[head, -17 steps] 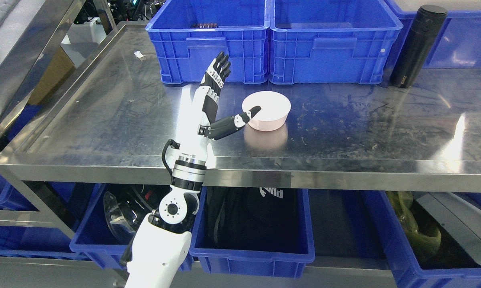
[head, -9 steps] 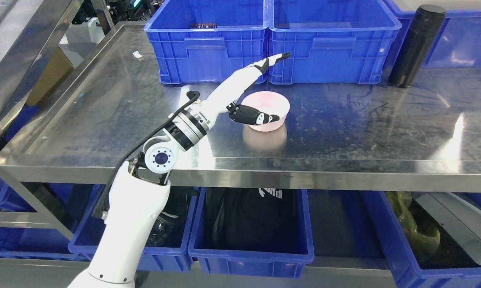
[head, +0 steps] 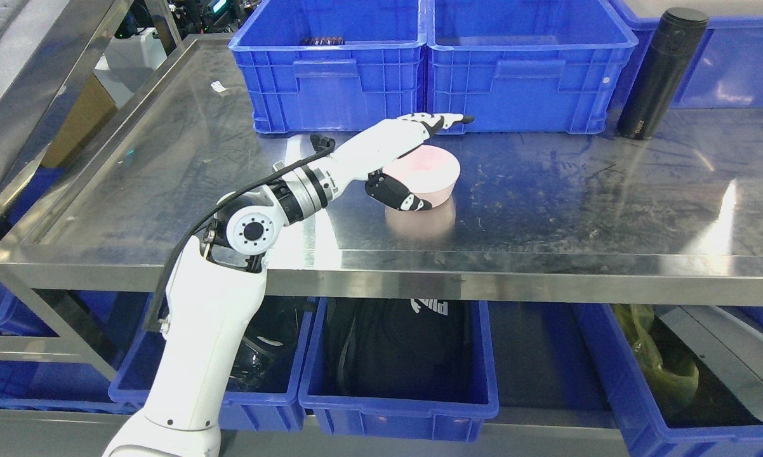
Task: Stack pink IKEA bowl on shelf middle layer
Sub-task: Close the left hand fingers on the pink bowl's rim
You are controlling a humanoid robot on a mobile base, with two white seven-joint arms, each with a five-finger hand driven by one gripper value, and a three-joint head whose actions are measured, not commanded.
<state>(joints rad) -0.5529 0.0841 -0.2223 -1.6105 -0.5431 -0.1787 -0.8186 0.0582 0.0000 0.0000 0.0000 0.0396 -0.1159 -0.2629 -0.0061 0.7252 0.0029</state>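
Observation:
The pink bowl stands upright on the steel shelf surface, just in front of two of the blue crates. My left hand reaches in from the lower left and lies over the bowl's left side. Its fingers stretch straight out above the far rim, and the thumb hangs in front of the near wall. The hand is open and straddles the bowl without closing on it. Part of the bowl's left rim is hidden behind the palm. The right arm does not show.
Three blue crates line the back of the shelf. A tall black flask stands at the back right. Under the shelf, blue bins hold dark bags and other items. A steel frame rises at the left.
My left arm swung from upright beside the bowl to lying across it; since half a second ago the hand has dropped lower, with the thumb now down in front of the bowl. The bowl stayed put.

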